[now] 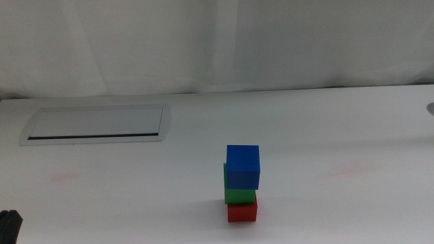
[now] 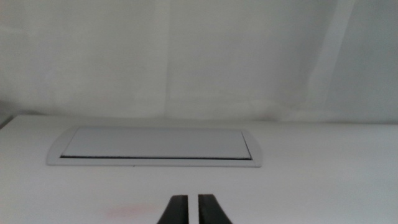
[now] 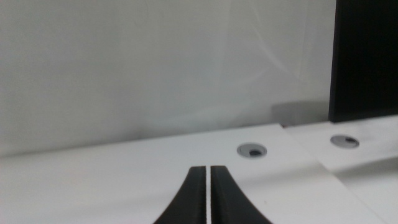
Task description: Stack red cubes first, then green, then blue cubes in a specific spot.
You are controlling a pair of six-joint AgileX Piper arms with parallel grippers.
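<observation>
In the middle view the stack is seen complete: the red cube rests on the white table, the green cube sits on it, and the blue cube tops both, set slightly askew. All three steps are judged done, so no further placing is called for beyond keeping both arms clear of the tower.

The left end effector is held well above the table with its jaws nearly together and nothing between them; the grey framed panel lies ahead of it, farther off. Only a dark sliver of that left end effector shows at the middle view's bottom edge, well apart from the stack. The right end effector is likewise closed on nothing, and two round holes in the table are seen beyond it, absent from the left wrist view. Neither wrist view shows the cubes.
</observation>
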